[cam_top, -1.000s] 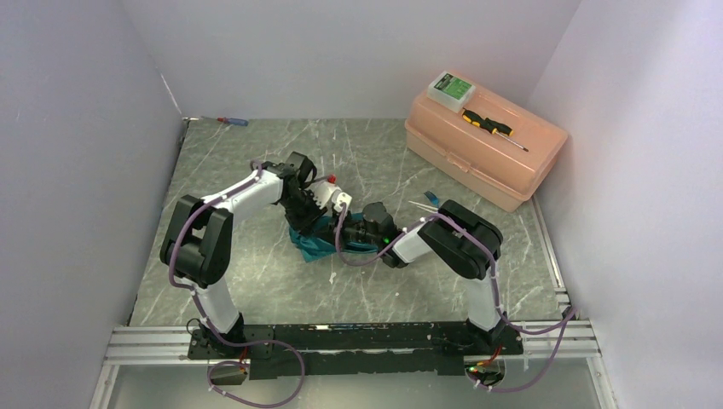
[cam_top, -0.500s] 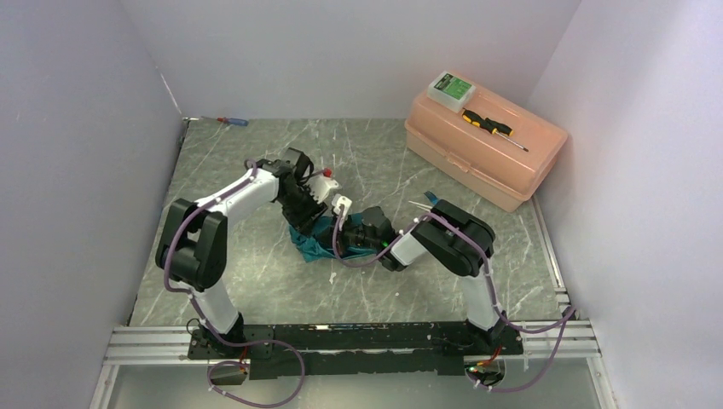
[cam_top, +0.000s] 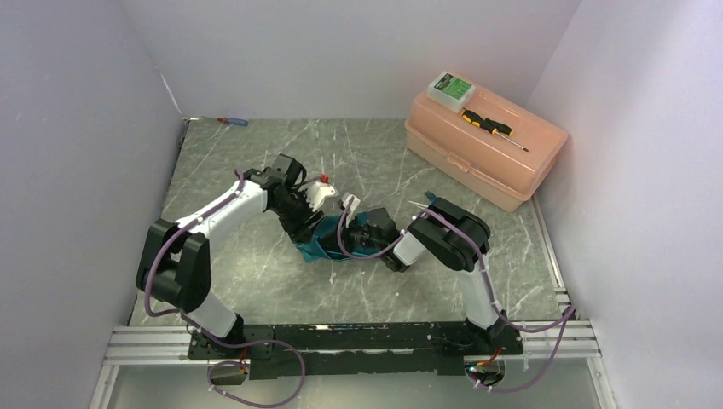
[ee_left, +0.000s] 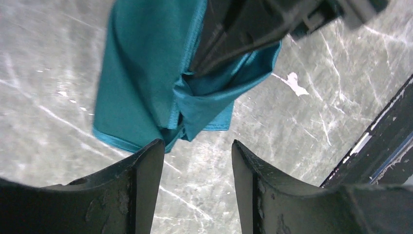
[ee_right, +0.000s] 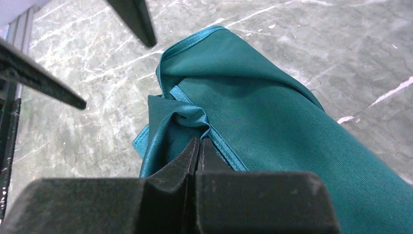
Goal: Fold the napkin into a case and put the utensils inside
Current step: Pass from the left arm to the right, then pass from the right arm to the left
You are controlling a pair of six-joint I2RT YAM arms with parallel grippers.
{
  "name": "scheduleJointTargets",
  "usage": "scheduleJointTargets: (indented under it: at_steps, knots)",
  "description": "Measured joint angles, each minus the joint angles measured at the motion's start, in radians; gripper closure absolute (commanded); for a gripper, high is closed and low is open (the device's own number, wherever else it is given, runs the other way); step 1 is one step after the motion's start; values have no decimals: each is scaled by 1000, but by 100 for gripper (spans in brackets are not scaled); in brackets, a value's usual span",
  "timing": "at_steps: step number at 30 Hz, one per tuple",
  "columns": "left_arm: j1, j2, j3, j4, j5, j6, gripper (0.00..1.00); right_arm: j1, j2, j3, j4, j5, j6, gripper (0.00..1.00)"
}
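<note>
Teal, faintly shiny cloth napkin (cam_top: pixel 322 249) is lying bunched at mid-table between the two arms, one part being raised by the right gripper (ee_right: pixel 198 145). That gripper's jaws are pressing together on a gathered fold beside the stitched hem. The left gripper (ee_left: pixel 195 152) is hovering just off the cloth's lower edge, its jaws spread with nothing between them. The fabric is judged soft, light, limp and somewhat slippery, likely sagging wherever unsupported. A hemmed corner or edge is judged the surest hold. The grey marbled tabletop (cam_top: pixel 256 281) is showing bare surface on the near and left sides of the cloth. The peach plastic toolbox (cam_top: pixel 482 136) is sitting well apart at far right, and the thin blue and white utensils (cam_top: pixel 426 201) are lying beyond the right arm.
</note>
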Motion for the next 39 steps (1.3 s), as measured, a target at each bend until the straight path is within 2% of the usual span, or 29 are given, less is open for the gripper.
scheduleJointTargets:
  at_steps: [7,20,30,32,34,39]
  knots:
    - [-1,0,-72,15,43,62,43,-21,29,-2,56,-16,85,100]
    - [-19,81,-75,87,67,118,45,-23,29,-9,76,-35,126,100]
    - [-25,105,-72,112,67,114,87,-28,29,-33,128,-38,153,100]
    - [-26,113,-69,113,68,109,94,-30,29,-38,140,-40,161,97]
    - [-25,120,-68,113,69,103,97,-33,29,-40,151,-44,168,91]
    - [-25,125,-66,119,74,82,97,-48,29,-41,167,-66,187,71]
